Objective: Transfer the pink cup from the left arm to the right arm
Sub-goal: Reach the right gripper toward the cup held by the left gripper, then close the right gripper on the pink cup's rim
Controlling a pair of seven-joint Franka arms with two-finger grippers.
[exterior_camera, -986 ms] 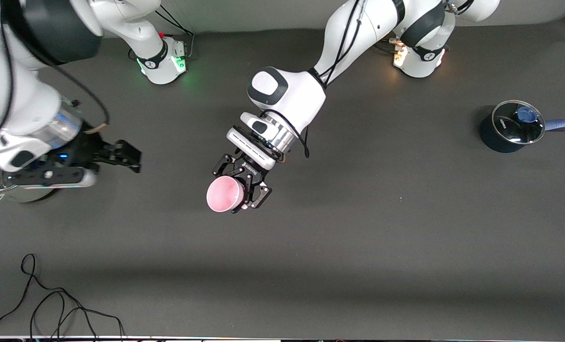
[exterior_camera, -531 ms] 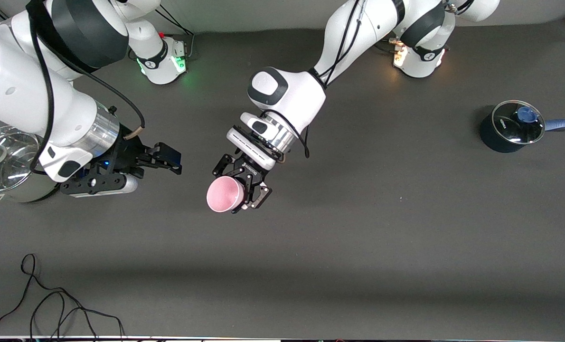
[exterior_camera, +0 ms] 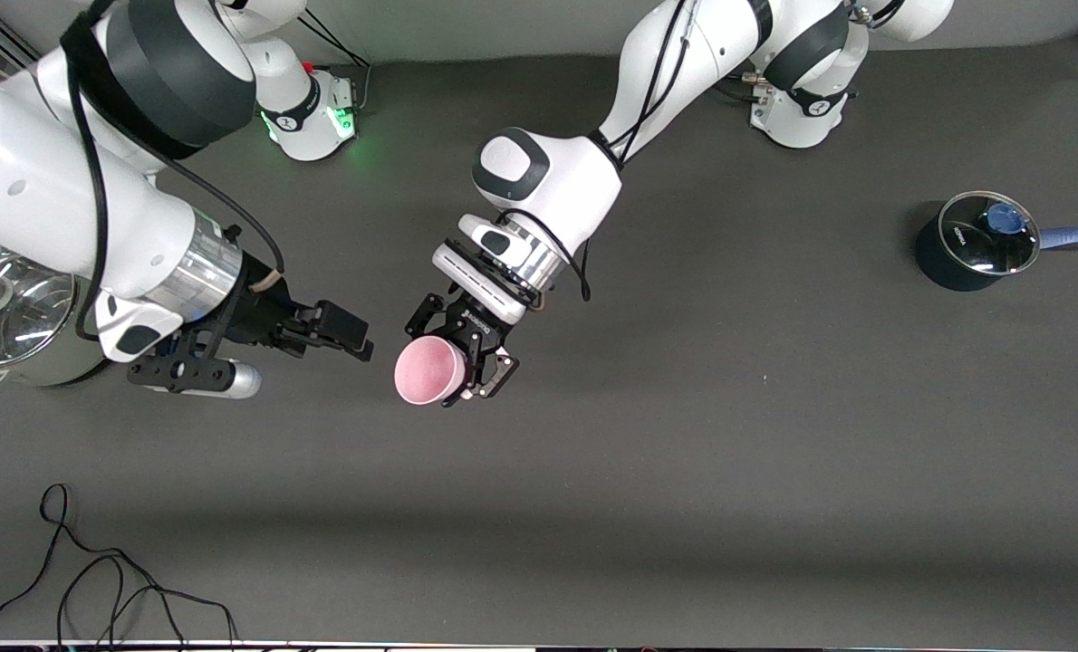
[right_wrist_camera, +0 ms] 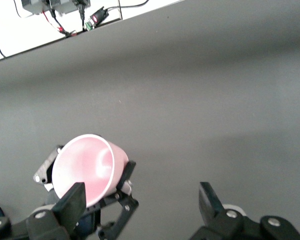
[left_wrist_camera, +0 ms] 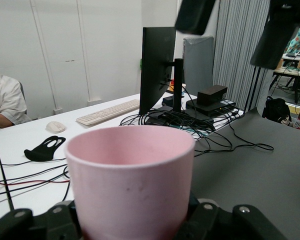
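My left gripper [exterior_camera: 463, 355] is shut on the pink cup [exterior_camera: 428, 369] and holds it in the air over the middle of the table, tilted, with its open mouth toward the front camera. In the left wrist view the cup [left_wrist_camera: 132, 185] fills the foreground between the jaws. My right gripper [exterior_camera: 351, 333] is open and hovers beside the cup, toward the right arm's end, a small gap away. In the right wrist view the cup [right_wrist_camera: 85, 167] sits just off one of the open fingers [right_wrist_camera: 75, 200], not between them.
A steel pot with glass lid [exterior_camera: 14, 312] stands at the right arm's end, partly under that arm. A dark blue pot with glass lid [exterior_camera: 974, 240] stands at the left arm's end. A black cable [exterior_camera: 95, 580] lies near the front edge.
The right arm has swung from over the steel pot toward the middle, bringing its open gripper close to the cup. The left arm and the cup have not moved.
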